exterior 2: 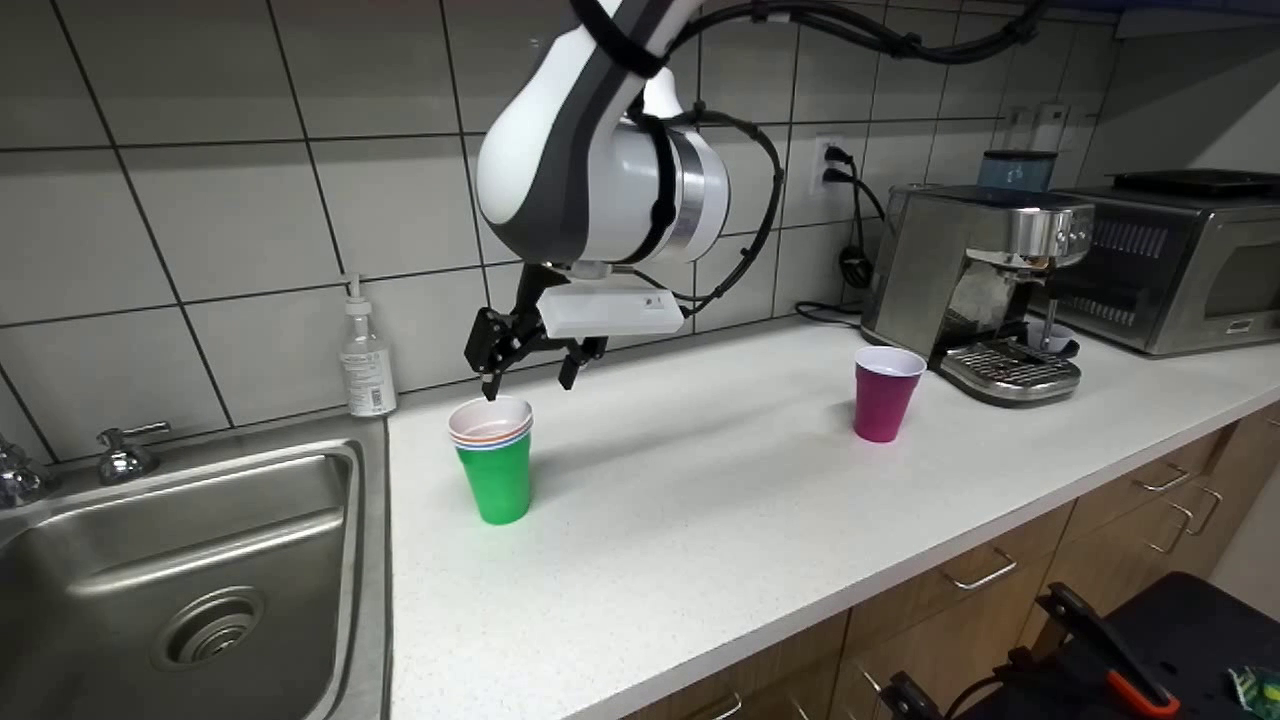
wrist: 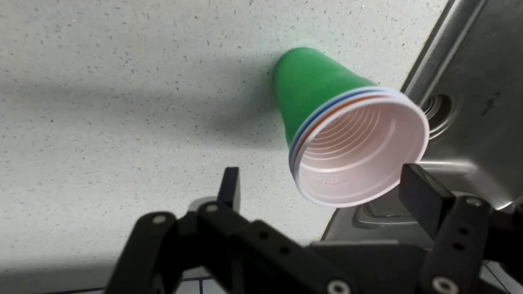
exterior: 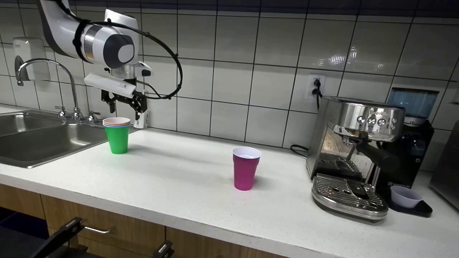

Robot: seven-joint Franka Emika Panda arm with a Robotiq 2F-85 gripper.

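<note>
Well, gripper [exterior: 125, 113]: we see its jaws spread apart near the green cup stack [exterior: 118, 139].
Sink [exterior 2: 370, 600]: just beside that stack.
Magenta cup [exterior: 245, 172]: between stack and espresso machine [exterior 2: 925, 265].

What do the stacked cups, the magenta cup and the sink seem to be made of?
Stacked cups: probably thin plastic, smooth with a soft sheen; moulded rings show inside the top one in the wrist view.
Magenta cup: likely plastic too, smooth; its even outer colour and white interior suggest so.
Sink: apparently stainless steel, satin; its grey sheen has soft, blurred highlights.
</note>
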